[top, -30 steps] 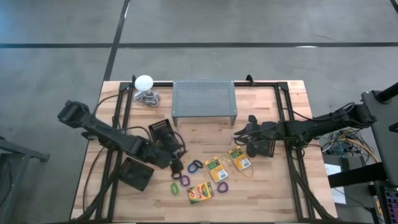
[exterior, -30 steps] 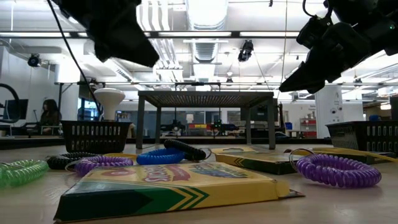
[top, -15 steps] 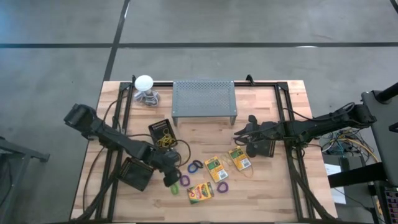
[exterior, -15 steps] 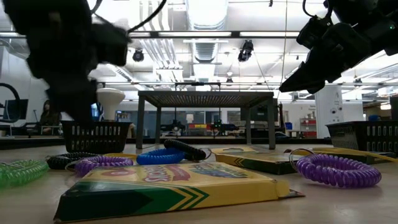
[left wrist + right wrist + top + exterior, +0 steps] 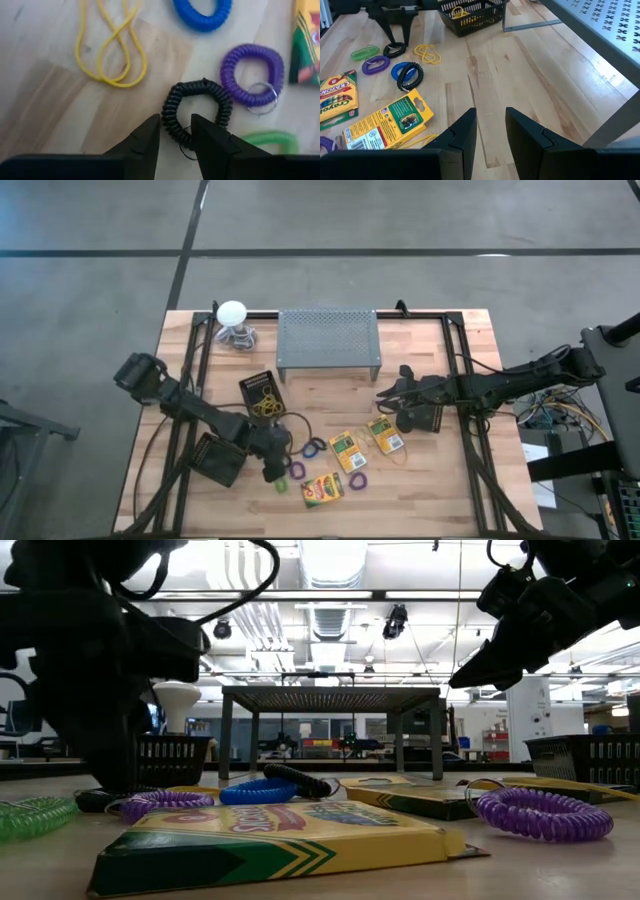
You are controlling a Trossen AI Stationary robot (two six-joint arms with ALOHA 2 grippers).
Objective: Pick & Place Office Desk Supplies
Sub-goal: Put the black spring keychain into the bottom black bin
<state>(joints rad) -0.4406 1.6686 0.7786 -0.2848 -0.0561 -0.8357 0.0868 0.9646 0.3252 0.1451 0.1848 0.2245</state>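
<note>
Near the front edge of the worktop, left of centre, the left arm is being brought down from above the black baskets onto the loose coil loops, so a fresh pick is probably being started. Its left gripper is being held with jaws spread, straddling the near side of the black coil loop, not yet pinched. Toward the right edge, the right gripper is being kept waiting, jaws spread and empty. Purple loop, blue loop and yellow rubber bands are lying just beside.
</note>
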